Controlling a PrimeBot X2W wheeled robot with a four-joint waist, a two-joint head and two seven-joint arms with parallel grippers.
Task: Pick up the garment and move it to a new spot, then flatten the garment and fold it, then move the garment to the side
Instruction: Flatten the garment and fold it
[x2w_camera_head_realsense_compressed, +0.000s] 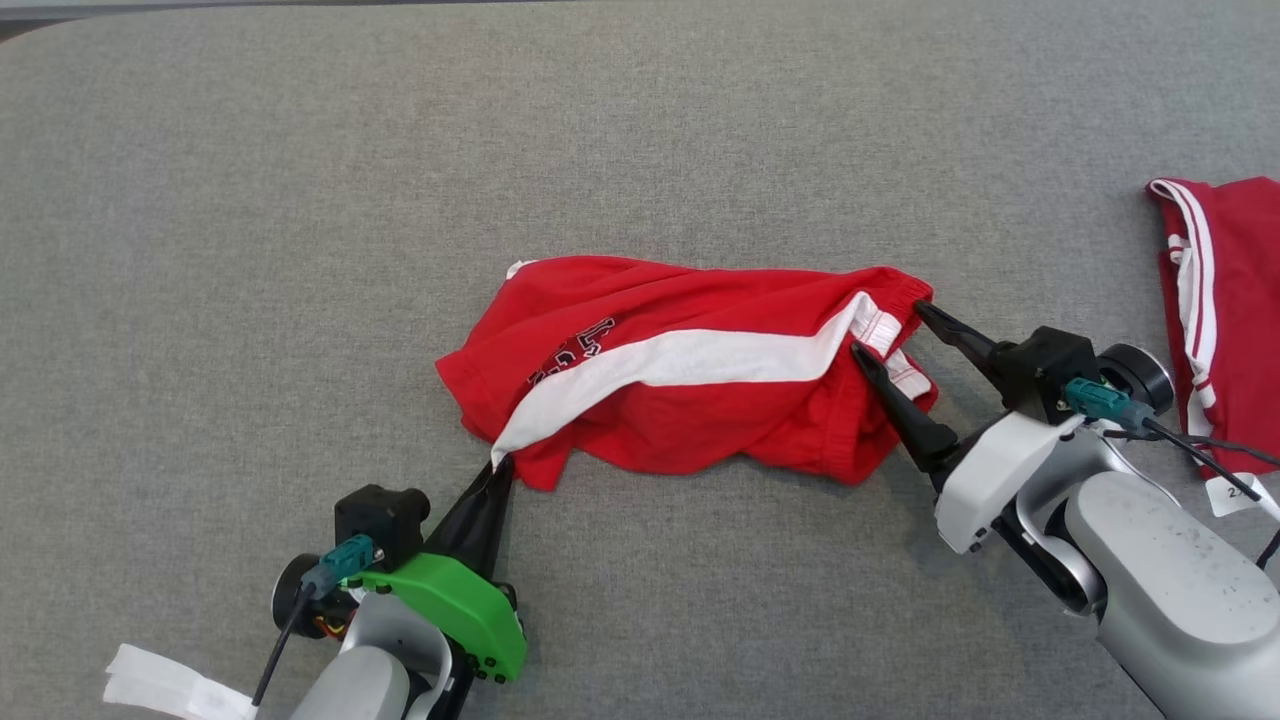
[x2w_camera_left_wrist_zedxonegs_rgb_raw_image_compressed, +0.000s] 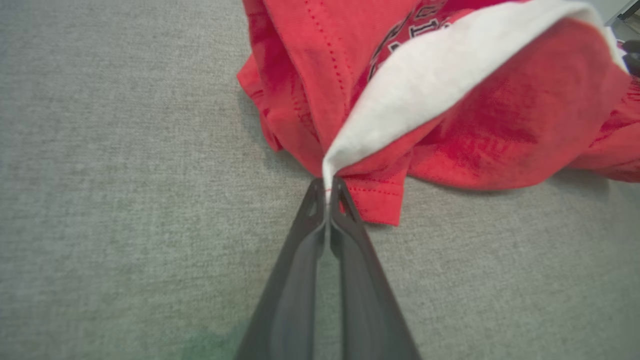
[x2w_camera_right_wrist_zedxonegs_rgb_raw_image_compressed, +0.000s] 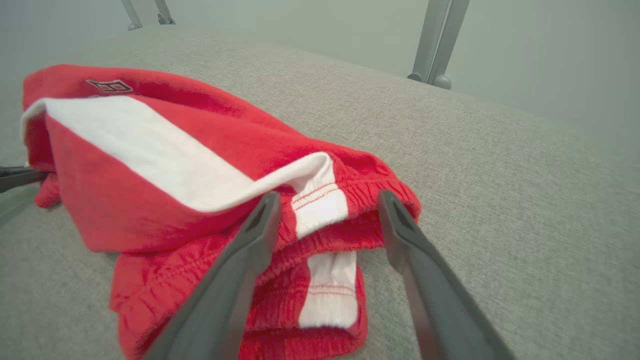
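Left gripper (x2w_camera_head_realsense_compressed: 500, 466) is pinched shut on the red shorts (x2w_camera_head_realsense_compressed: 700, 410). Right gripper (x2w_camera_head_realsense_compressed: 885, 325) has its fingers spread, holding nothing.

Grey fabric table (x2w_camera_head_realsense_compressed: 300, 200) carries everything. The shorts lie crumpled mid-table, nearer the robot's edge. A second red garment (x2w_camera_head_realsense_compressed: 1235, 280) lies at the right edge, well apart.

The left hold sits at the hem end of the white side stripe (x2w_camera_head_realsense_compressed: 700, 358), judged a corner grip for pulling the leg straight. The right fingers straddle the elastic waistband (x2w_camera_right_wrist_zedxonegs_rgb_raw_image_compressed: 370, 227), judged ready to pinch the opposite end so the cloth can be stretched flat.
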